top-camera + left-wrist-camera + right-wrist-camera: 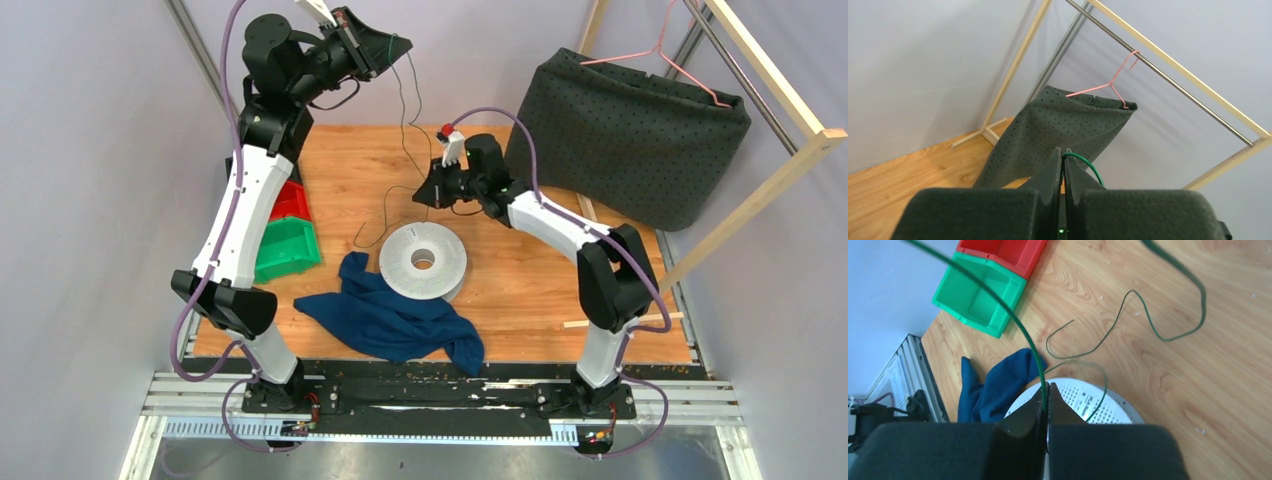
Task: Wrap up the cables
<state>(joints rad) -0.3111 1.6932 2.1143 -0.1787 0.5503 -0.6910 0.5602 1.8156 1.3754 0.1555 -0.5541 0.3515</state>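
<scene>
The cable point(404, 120) is a thin green wire. It hangs from my left gripper point(385, 50), which is raised high at the back left, and runs down to the wooden table. In the left wrist view that gripper point(1063, 152) is shut on the wire, and a short green loop point(1089, 166) curls out over its right finger. My right gripper point(425, 192) hovers just behind the white perforated spool point(423, 261). It point(1047, 387) is shut on the same cable point(998, 300), which arcs up to the left. More of the wire point(1128, 310) lies in loose curves on the table, with its free end near the spool point(1098, 400).
A blue cloth point(385, 315) lies crumpled against the spool's near left side. Green point(288, 250) and red point(290, 200) bins stand at the table's left edge. At the back right a dark dotted fabric point(630, 130) hangs on a pink hanger point(680, 60) from a wooden rack point(770, 80).
</scene>
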